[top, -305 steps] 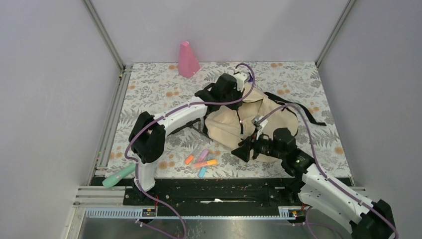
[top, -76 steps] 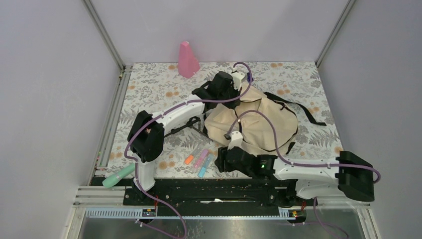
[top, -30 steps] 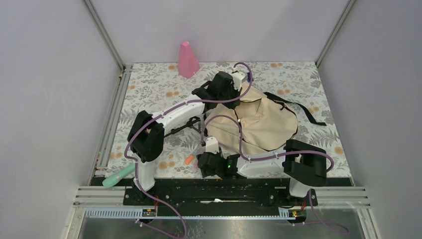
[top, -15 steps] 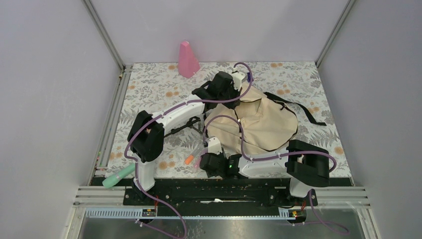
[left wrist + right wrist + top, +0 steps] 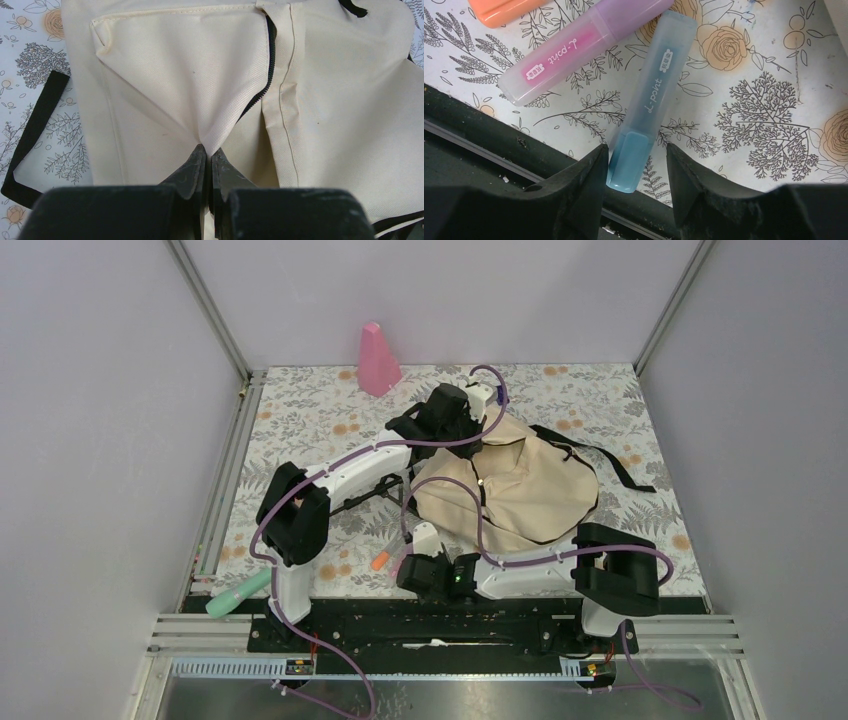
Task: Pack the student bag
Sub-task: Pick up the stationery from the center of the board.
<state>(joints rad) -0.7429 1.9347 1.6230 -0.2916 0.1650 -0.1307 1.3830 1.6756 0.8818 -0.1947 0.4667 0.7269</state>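
Note:
The beige student bag (image 5: pixel 530 490) lies slumped in the middle of the floral table. My left gripper (image 5: pixel 209 151) is shut on a pinched fold of its cream fabric (image 5: pixel 200 90), beside the open black zipper (image 5: pixel 264 70). Near the table's front edge my right gripper (image 5: pixel 636 152) is low and open, its fingers on either side of the capped end of a blue highlighter (image 5: pixel 651 100). The left finger is close against the cap and a gap shows on the right. A pink-purple highlighter (image 5: pixel 574 47) and an orange one (image 5: pixel 499 10) lie just beyond it.
A pink cone-shaped thing (image 5: pixel 377 360) stands at the back. A mint green item (image 5: pixel 238 593) rests on the front left rail. The black base rail (image 5: pixel 499 150) runs right under my right fingers. Black bag straps (image 5: pixel 620 465) trail to the right.
The right gripper's jaws have narrowed around the blue highlighter and the wrist has shifted slightly left. The left arm still holds the bag fabric, unmoved.

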